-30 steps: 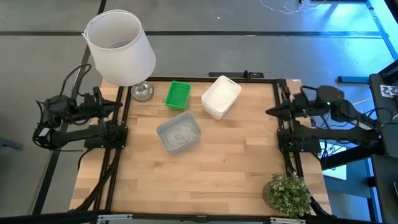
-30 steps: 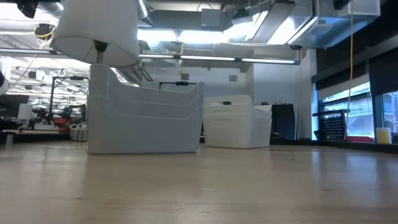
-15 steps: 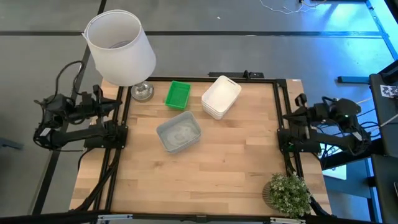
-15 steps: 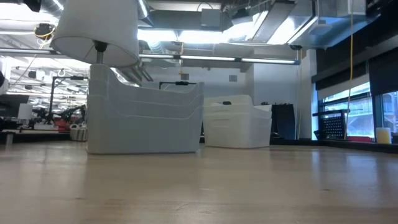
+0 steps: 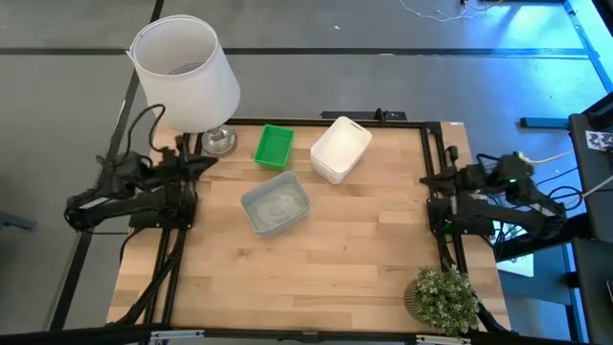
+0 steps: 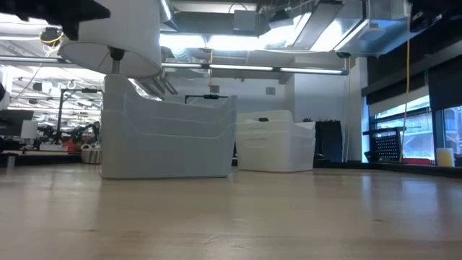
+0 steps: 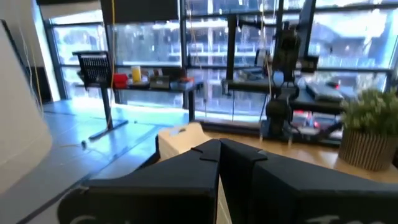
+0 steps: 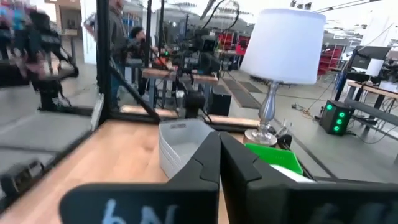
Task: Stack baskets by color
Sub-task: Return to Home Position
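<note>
Reaching the arms out: three colour stacks sorted

Reading the high view with 12 o'clock at the far edge of the tabletop [image 5: 326, 273]. Green stack [image 5: 274, 146] sits at 11 o'clock, white stack [image 5: 340, 149] at 1 o'clock, and grey stack [image 5: 275, 202] just off centre toward 10 o'clock. All three stand apart from each other, and I see no loose basket. I judge the sorting finished and the step in hand to be the reach out over the tabletop.

Left tool [image 5: 208, 158] is at the 10 o'clock edge, near the lamp base [image 5: 218, 142]. Its wrist view shows the fingers pressed together, nothing held. Right tool [image 5: 427, 176] is at the 2 o'clock edge, fingers likewise together and empty.

Next move calls for reaching each arm further over the tabletop, the left one minding the lamp base.
</note>
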`<state>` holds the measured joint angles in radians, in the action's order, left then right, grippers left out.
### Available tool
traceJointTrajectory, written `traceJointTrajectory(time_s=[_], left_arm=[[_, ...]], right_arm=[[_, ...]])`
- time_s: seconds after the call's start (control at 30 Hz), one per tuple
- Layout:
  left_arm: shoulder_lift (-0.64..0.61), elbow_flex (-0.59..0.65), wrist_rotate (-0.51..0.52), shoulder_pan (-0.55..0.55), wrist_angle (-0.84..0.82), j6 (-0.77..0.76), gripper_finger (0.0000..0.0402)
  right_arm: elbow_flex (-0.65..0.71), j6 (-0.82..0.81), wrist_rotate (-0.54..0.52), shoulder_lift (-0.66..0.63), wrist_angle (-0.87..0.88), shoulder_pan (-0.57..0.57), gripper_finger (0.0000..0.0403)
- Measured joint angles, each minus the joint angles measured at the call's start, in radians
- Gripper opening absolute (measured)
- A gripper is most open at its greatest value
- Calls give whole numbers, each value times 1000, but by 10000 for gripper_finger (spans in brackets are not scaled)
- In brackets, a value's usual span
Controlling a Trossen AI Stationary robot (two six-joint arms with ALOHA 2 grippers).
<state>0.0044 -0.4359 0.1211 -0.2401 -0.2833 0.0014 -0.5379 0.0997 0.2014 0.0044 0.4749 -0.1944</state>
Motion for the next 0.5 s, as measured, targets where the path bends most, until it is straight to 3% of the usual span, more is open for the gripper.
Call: traceJointTrajectory(time_s=[0.23,0.5], left_arm=[[0,193,-8,0,255,-28,0],[0,343,4,0,381,-44,0]], right_arm=[[193,62,-1,1,-190,0,0],[308,61,5,1,-304,0,0]])
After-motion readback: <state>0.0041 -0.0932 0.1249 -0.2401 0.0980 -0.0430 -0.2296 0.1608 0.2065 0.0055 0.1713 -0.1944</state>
